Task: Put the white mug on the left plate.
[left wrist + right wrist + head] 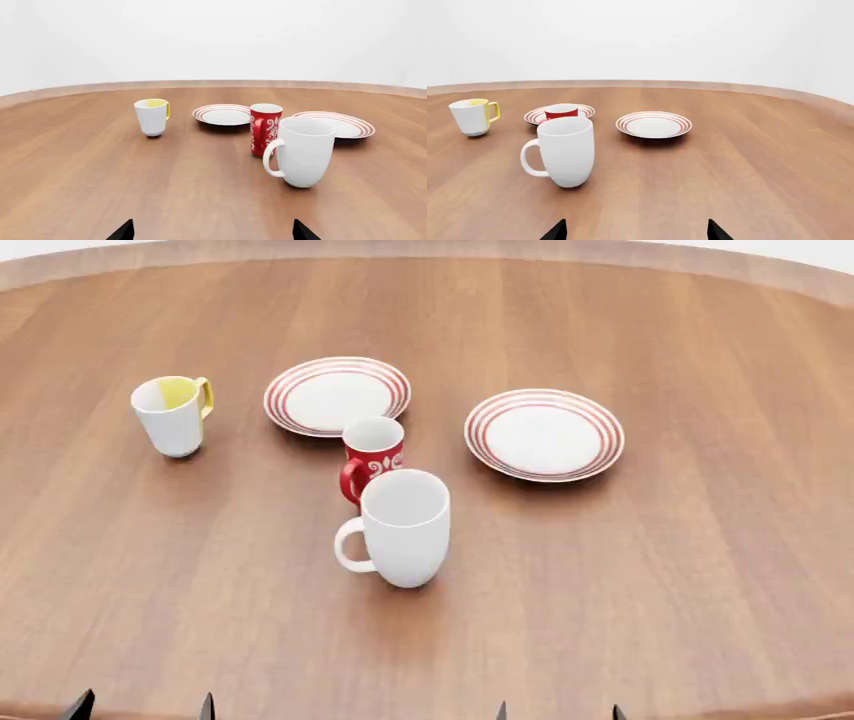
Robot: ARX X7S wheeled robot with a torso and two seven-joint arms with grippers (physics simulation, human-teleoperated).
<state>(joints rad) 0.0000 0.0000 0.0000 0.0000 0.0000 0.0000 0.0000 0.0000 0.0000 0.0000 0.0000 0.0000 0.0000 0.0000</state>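
The tall white mug (403, 528) stands upright on the wooden table, handle to the left; it also shows in the left wrist view (303, 151) and the right wrist view (564, 151). The left plate (336, 396), white with red rings, lies behind it beyond the red mug; it shows in the left wrist view (222, 114) and partly in the right wrist view (534, 115). My left gripper (144, 707) and right gripper (559, 711) are both open and empty at the near table edge, well short of the mug. Only their fingertips show (124, 231) (558, 231).
A red mug with white swirls (371, 457) stands between the white mug and the left plate. A small white mug with yellow inside (171, 415) stands at the left. A second ringed plate (543, 434) lies at the right. The wooden table (694, 570) curves away at the back.
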